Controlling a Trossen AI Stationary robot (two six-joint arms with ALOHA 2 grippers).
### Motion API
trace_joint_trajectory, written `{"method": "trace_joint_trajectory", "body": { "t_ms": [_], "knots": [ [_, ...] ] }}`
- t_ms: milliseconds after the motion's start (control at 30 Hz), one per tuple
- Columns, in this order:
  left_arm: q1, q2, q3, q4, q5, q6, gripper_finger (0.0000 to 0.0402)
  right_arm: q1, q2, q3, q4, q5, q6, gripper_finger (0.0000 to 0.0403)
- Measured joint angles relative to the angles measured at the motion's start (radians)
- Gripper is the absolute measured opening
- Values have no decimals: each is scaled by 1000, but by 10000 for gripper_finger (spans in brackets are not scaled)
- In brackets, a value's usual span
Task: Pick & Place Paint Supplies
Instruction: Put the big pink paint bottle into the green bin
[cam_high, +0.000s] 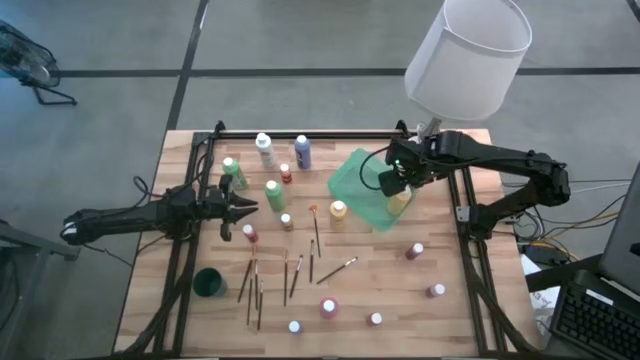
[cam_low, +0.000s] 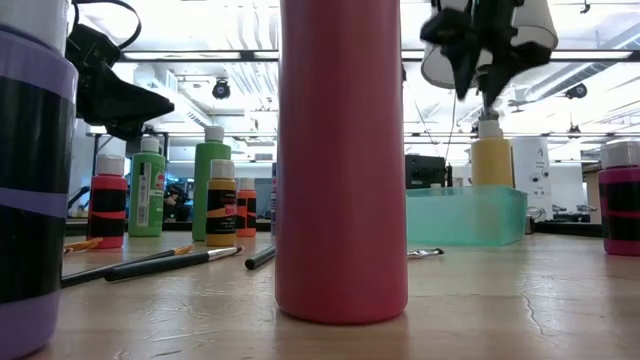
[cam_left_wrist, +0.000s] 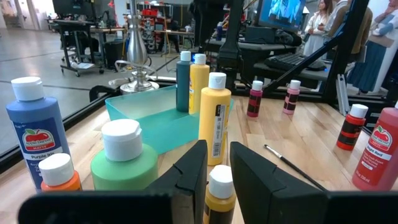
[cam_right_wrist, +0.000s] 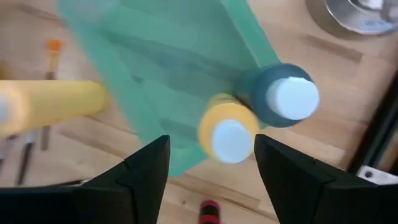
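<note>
Yellow bottle (cam_right_wrist: 228, 133) stands upright in the green tray (cam_right_wrist: 186, 68), just beside a dark teal bottle (cam_right_wrist: 283, 98), and your right gripper (cam_right_wrist: 211, 163) hangs straight above it, fingers wide and holding nothing. Its long axis is vertical (cap facing the wrist). The left gripper (cam_high: 243, 207), narrow and empty, waits near the loose bottles

Bright overhead lighting, soft shadows, glaring ceiling lights, blurred right wrist view
</note>
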Motion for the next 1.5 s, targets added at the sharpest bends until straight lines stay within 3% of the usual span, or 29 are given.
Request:
{"method": "trace_joint_trajectory", "body": {
  "t_ms": [467,833,967,1200,1333,1500],
  "knots": [
    [0,0,0,0,0,0,76,187,-1,216,5,81,1,166],
    [0,0,0,0,0,0,76,350,0,242,38,100,-3,115],
    [0,0,0,0,0,0,76,401,1,241,104,109,-86,97],
    [0,0,0,0,0,0,76,484,-5,241,176,227,-220,55],
    [0,0,0,0,0,0,76,488,0,239,309,222,-298,33],
    [0,0,0,0,0,0,76,511,20,240,587,140,-477,11]
  ]
}}
